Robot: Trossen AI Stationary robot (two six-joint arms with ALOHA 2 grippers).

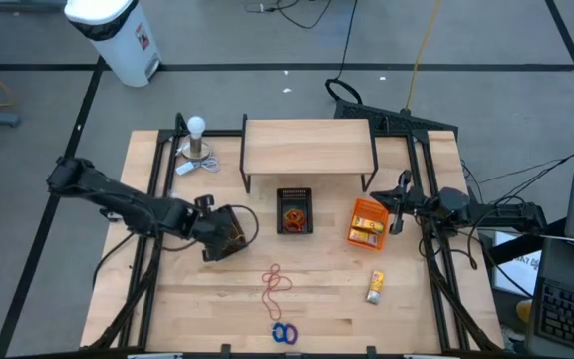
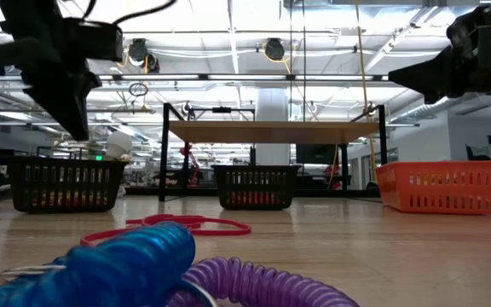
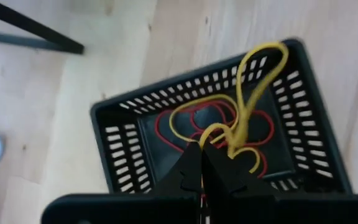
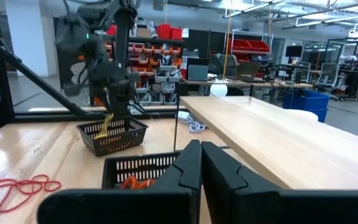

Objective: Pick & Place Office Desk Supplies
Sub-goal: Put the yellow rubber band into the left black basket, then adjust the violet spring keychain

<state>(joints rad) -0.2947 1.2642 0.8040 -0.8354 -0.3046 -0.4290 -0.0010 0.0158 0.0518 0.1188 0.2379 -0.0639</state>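
1. We hold a yellow band (image 3: 248,93) in the shut left pincer (image 3: 202,163), right over the left bin (image 3: 123,115), where red bands (image 3: 194,124) already lie.
2. We lower until the loop clears the rim, then open.
3. The shelf (image 1: 307,146) stands behind the bin, well apart.
4. Our right pincer (image 1: 399,211), shut and empty, waits beside the orange bin (image 1: 367,221).
5. In front of the left bin, loose red bands (image 1: 277,282) lie on open desk (image 1: 417,309).

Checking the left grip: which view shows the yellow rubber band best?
Left wrist view. The yellow rubber band hangs from the shut left gripper over the black bin holding red bands. Right wrist view shows it small and far off. High view barely resolves it; low view doesn't show it.
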